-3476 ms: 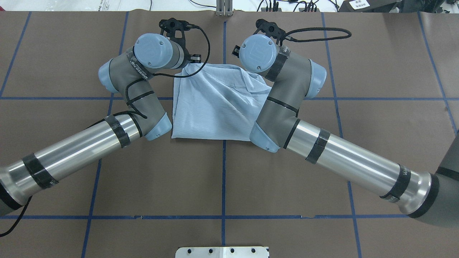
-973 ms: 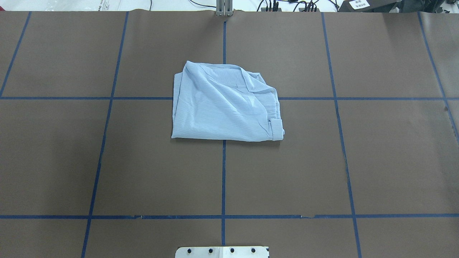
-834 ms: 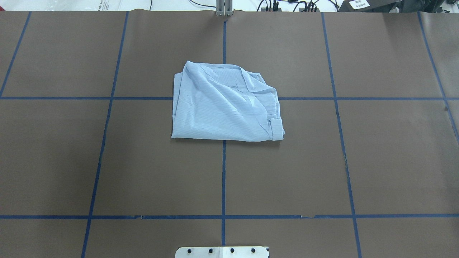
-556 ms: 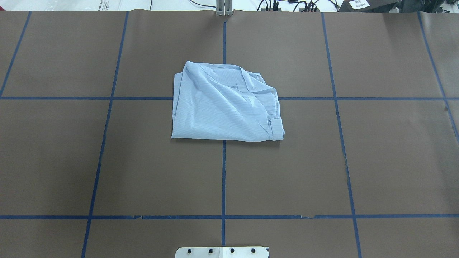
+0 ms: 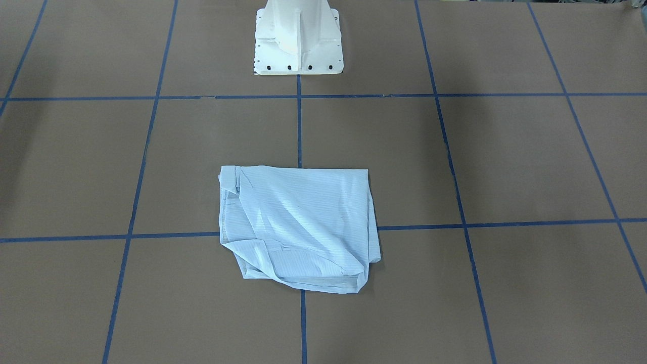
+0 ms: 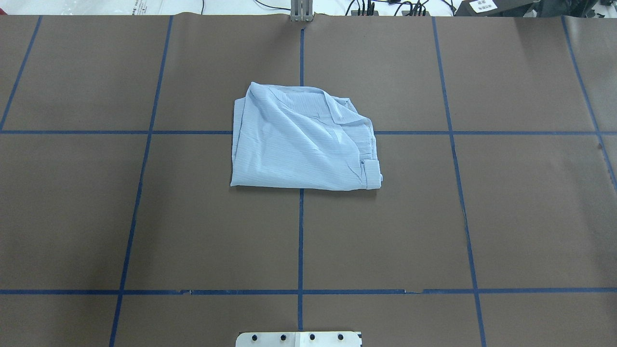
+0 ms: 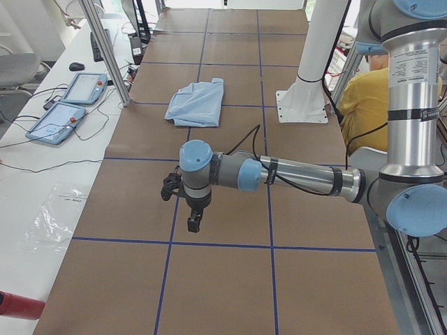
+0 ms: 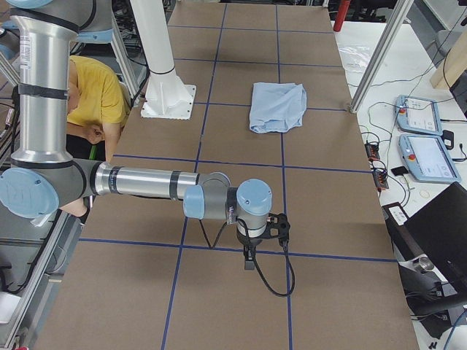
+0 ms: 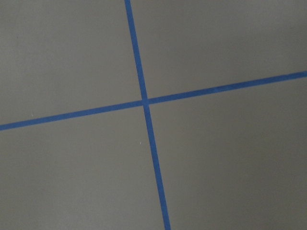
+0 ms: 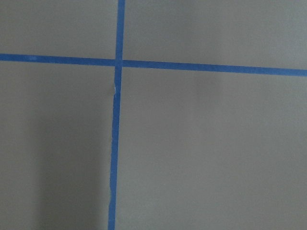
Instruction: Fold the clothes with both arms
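The pale blue shirt [image 6: 299, 144] lies folded into a rough rectangle at the table's middle, with a cuff at its right edge. It also shows in the front view [image 5: 298, 227] and both side views [image 7: 198, 103] [image 8: 277, 107]. No arm is in the overhead or front views. My left gripper [image 7: 194, 223] hangs over bare table far from the shirt. My right gripper [image 8: 249, 262] hangs over bare table at the other end. I cannot tell whether either is open or shut. The wrist views show only brown table and blue tape.
The white pedestal base [image 5: 298, 40] stands at the robot's edge of the table. Blue tape lines [image 6: 300, 241] grid the brown surface. Two teach pendants [image 7: 70, 105] lie on the white side bench. A person in yellow [image 8: 95, 95] sits behind the robot.
3.5 s ago both arms were at the shirt's far edge; they have since drawn out of the overhead view. Over the last second the shirt has not moved.
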Robot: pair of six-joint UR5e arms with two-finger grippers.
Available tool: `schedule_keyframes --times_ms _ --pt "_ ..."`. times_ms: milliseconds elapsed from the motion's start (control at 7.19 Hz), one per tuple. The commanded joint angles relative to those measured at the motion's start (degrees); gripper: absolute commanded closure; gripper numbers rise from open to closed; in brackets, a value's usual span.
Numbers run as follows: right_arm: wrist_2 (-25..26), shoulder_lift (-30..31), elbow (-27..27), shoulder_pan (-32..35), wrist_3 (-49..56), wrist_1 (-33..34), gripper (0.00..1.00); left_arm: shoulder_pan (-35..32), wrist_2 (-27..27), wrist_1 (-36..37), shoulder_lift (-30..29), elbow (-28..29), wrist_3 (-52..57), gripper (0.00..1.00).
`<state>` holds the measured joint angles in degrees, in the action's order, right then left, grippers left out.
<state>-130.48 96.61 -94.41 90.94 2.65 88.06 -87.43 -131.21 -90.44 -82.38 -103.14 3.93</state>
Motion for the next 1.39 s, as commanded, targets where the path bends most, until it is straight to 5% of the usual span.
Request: schedule_keyframes --times_ms 0,973,1251 --pt "0.1 0.9 0.0 -0.1 0.0 -0.2 0.00 -2.1 -3.8 0.2 0.6 -2.2 0.3 0.00" --pt "-0.4 4.1 -2.9 0.0 -1.0 -2.8 0.00 -2.1 -2.8 -1.0 1.2 -2.1 0.3 0.00" --pt "-2.4 3.7 -4.5 -2.1 -9.4 -2.5 0.00 -2.1 -2.8 -1.0 1.6 -2.1 0.3 0.00"
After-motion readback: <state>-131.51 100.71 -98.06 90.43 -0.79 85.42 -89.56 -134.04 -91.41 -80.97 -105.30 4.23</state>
